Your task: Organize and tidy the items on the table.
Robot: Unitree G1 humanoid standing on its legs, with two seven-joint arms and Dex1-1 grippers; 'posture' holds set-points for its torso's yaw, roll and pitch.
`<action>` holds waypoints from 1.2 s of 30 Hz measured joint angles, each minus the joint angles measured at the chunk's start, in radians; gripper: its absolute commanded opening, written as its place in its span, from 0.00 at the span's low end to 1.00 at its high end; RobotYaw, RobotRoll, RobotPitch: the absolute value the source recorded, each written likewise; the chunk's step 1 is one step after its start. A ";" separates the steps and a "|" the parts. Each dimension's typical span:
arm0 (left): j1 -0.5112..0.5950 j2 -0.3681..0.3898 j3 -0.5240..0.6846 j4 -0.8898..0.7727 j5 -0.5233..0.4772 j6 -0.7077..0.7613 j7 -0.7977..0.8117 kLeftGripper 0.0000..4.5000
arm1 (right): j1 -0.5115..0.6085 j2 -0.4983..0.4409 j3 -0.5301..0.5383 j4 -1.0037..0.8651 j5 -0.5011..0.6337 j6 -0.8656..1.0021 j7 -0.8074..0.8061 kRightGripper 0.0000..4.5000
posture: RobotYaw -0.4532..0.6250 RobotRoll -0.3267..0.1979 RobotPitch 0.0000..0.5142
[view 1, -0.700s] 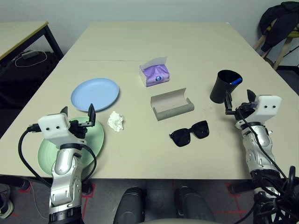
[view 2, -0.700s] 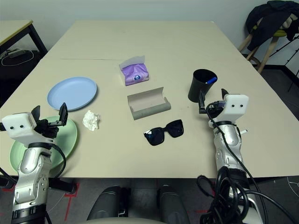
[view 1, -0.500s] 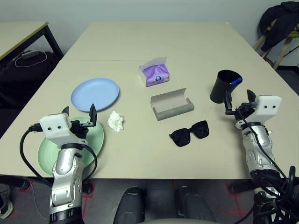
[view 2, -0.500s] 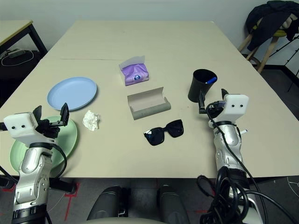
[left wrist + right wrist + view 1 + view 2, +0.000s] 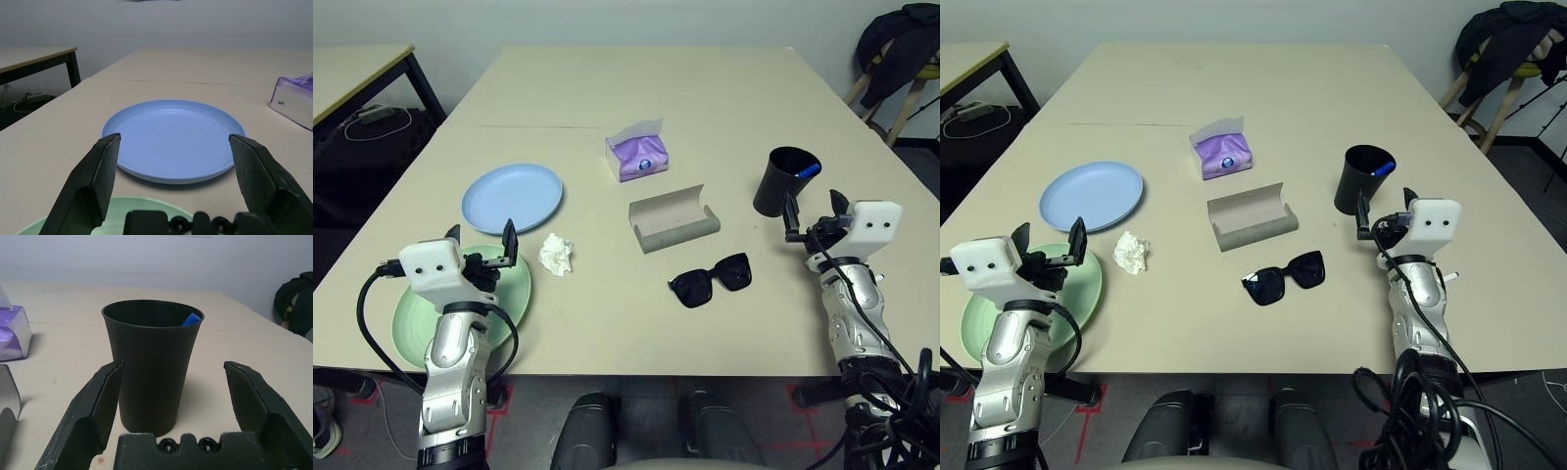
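Note:
A pale blue plate (image 5: 512, 196) lies at the left of the table (image 5: 636, 88), and a mint green plate (image 5: 517, 286) lies nearer the front edge. My left gripper (image 5: 480, 235) hovers open over the green plate, pointing at the blue one (image 5: 173, 122). Crumpled white tissue (image 5: 556, 254) sits just right of it. The grey glasses case (image 5: 674, 220) lies open mid-table, with black sunglasses (image 5: 710, 279) in front of it. A black cup (image 5: 787, 181) stands at the right with a blue pen end (image 5: 190, 319) inside. My right gripper (image 5: 815, 201) is open just short of the cup (image 5: 152, 367).
A purple tissue pack (image 5: 637, 153) stands behind the case. A smaller table (image 5: 357, 69) with black legs is at the far left, and a chair with dark clothing (image 5: 901, 49) at the far right. The table's far half is bare.
My left gripper has stayed still over the green plate. Nothing has moved.

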 measured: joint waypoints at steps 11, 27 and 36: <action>-0.017 0.003 0.000 0.000 -0.001 0.016 0.000 1.00 | 0.023 -0.054 0.023 -0.098 0.121 0.132 0.249 0.99 | 0.52 0.62 0.14; -0.053 0.009 0.000 0.000 -0.001 0.020 0.002 1.00 | 0.024 -0.188 0.113 -0.167 0.218 0.195 0.726 0.99 | 0.52 0.62 0.10; -0.065 0.022 0.002 0.004 0.000 0.023 0.002 1.00 | 0.086 -0.255 0.146 -0.217 0.280 0.208 0.990 0.99 | 0.52 0.62 0.08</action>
